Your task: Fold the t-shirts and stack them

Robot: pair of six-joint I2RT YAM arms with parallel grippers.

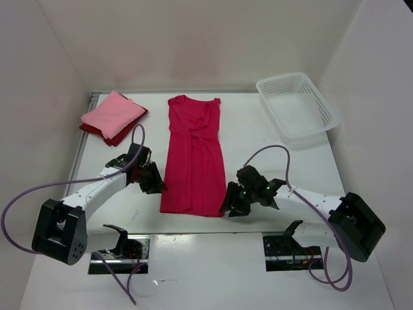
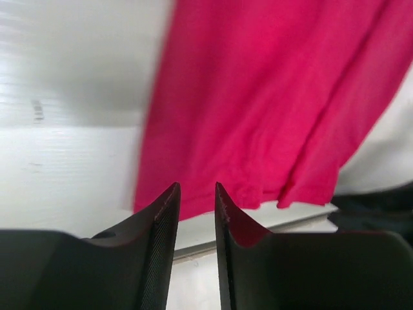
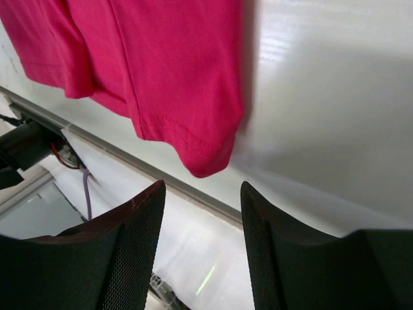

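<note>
The magenta-crimson t-shirt (image 1: 192, 158) lies in the middle of the table, folded lengthwise into a long strip, collar at the far end. Its hem shows in the left wrist view (image 2: 258, 116) and its near right corner in the right wrist view (image 3: 187, 77). My left gripper (image 1: 157, 184) is open and empty just left of the shirt's lower edge. My right gripper (image 1: 231, 205) is open and empty just right of the shirt's near right corner. The light pink t-shirt (image 1: 111, 113) lies folded on the folded dark red t-shirt (image 1: 122, 134) at the far left.
A white plastic lattice basket (image 1: 298, 105) stands at the far right of the table. White walls close in the back and both sides. The table's near edge (image 1: 206, 234) and the arm mounts lie just below the shirt's hem.
</note>
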